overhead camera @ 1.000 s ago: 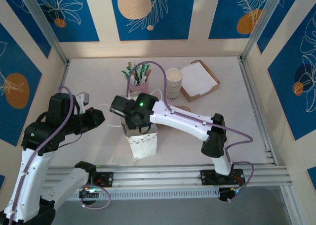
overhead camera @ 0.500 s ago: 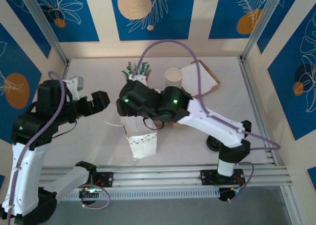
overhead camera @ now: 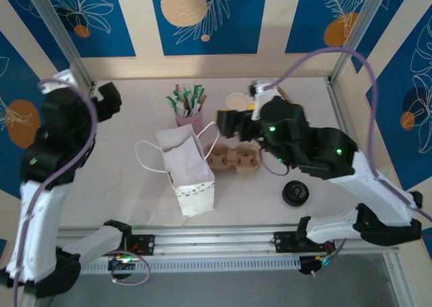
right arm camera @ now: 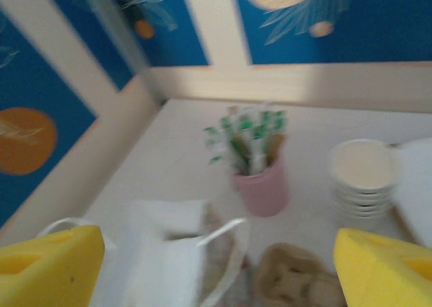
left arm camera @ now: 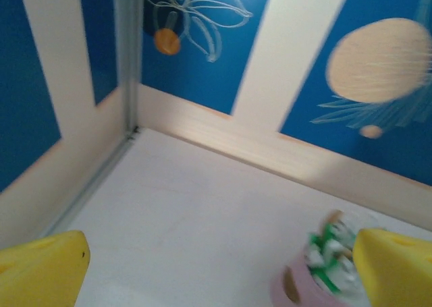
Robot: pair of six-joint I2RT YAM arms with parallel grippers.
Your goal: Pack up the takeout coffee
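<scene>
A white paper bag (overhead camera: 191,171) stands open near the table's front, handles splayed; in the right wrist view the bag (right arm camera: 165,260) lies low between my fingers. Right of the bag lies a brown cardboard cup carrier (overhead camera: 233,158) (right arm camera: 297,280). A stack of paper cups (overhead camera: 236,102) (right arm camera: 362,175) stands behind it, partly hidden by my right arm. A black lid (overhead camera: 295,193) lies at front right. My left gripper (overhead camera: 108,96) (left arm camera: 219,280) hangs open near the far left corner, holding nothing. My right gripper (overhead camera: 227,121) (right arm camera: 216,273) is open above the carrier, also holding nothing.
A pink cup of green-wrapped stirrers (overhead camera: 189,113) (left arm camera: 317,287) (right arm camera: 260,182) stands behind the bag. A corner of a cardboard tray (overhead camera: 282,91) pokes out behind my right arm. Walls and metal posts close in the table on three sides.
Both arms have lifted away from the bag. The left one swung back to the far left corner, the right one rose and pulled right, uncovering the bag and carrier.
</scene>
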